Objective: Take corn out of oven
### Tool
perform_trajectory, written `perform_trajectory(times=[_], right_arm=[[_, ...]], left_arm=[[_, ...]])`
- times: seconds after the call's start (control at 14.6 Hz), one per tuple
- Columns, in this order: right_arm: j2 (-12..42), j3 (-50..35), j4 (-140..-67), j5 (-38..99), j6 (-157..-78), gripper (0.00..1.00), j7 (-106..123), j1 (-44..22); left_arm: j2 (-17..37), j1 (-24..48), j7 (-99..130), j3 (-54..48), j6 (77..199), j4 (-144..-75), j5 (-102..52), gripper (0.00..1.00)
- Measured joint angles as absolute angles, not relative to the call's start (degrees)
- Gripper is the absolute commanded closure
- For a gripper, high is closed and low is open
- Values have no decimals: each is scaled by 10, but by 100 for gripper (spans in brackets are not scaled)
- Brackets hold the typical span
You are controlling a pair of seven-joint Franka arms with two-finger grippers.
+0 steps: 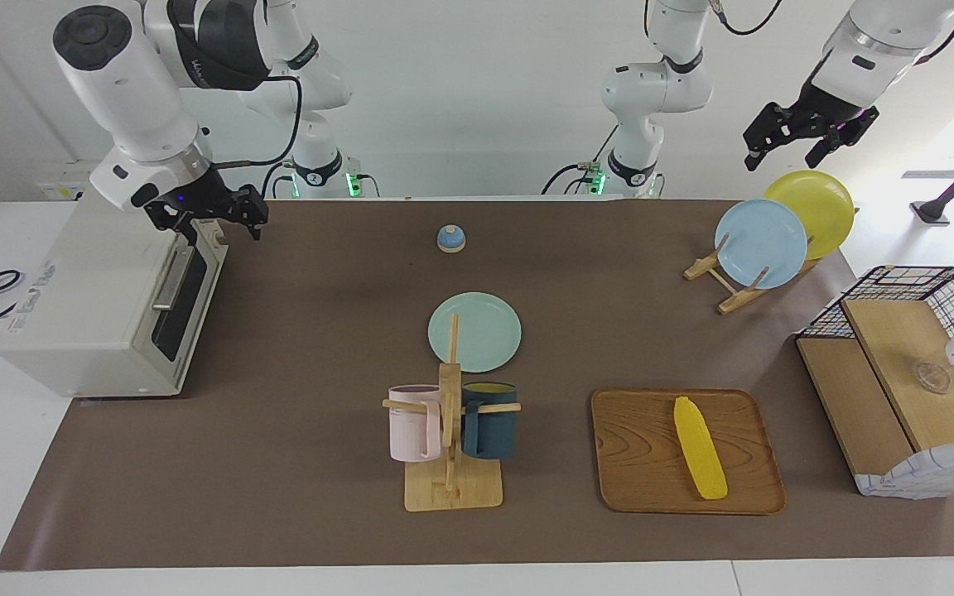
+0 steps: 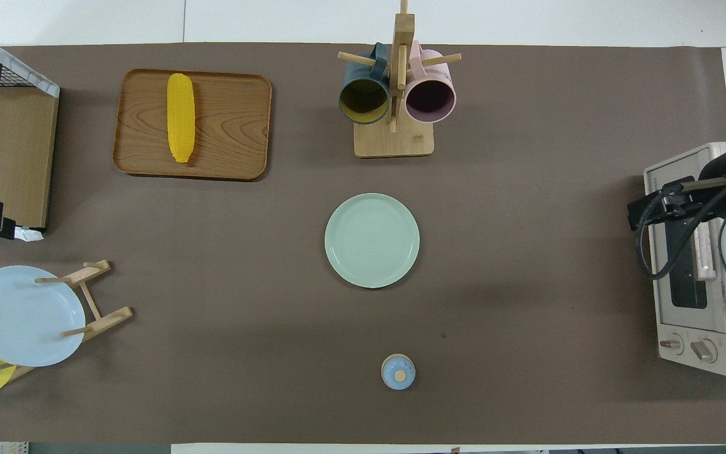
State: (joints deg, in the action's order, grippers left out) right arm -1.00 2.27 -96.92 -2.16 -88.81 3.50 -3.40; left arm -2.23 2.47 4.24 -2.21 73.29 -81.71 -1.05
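The yellow corn [image 1: 700, 459] [image 2: 181, 117] lies on a wooden tray [image 1: 643, 463] [image 2: 230, 126], toward the left arm's end of the table and farther from the robots than the green plate. The cream oven [image 1: 88, 306] [image 2: 691, 340] stands at the right arm's end with its door shut. My right gripper [image 1: 216, 222] [image 2: 639, 212] hovers open over the top edge of the oven door, above the bar handle [image 1: 169, 277], holding nothing. My left gripper [image 1: 785, 153] hangs open and empty high over the plate rack.
A green plate [image 1: 474, 332] lies mid-table. A mug rack [image 1: 452, 488] with a pink and a dark blue mug stands beside the tray. A small blue knob [image 1: 450, 238] sits nearer the robots. A rack holds blue and yellow plates [image 1: 761, 243]. A wooden shelf [image 1: 899, 389] stands at the left arm's end.
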Motion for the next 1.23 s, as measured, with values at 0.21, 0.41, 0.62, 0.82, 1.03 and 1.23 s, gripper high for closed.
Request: perform_trajectory(times=[0.21, 0.41, 0.62, 0.82, 1.03, 1.23], right_arm=[[-11, 23, -957, -21, -888, 0, 35, -34], [-11, 24, -952, -21, -887, 0, 35, -33], [-12, 26, -947, -21, -885, 0, 35, -33], [-12, 26, -946, -21, -885, 0, 35, -33], [-12, 26, -946, -21, -885, 0, 35, -33], [-12, 26, -946, -21, -885, 0, 35, -33]], left_arm=[[-33, 26, 42, -26, 796, -879, -10, 0], [-35, 28, 42, -32, 831, -916, -10, 0], [-35, 28, 42, -32, 840, -920, -10, 0], [-34, 28, 42, -32, 835, -910, -11, 0], [-34, 28, 42, -32, 834, -905, -11, 0], [-32, 27, 42, -31, 834, -905, -11, 0]])
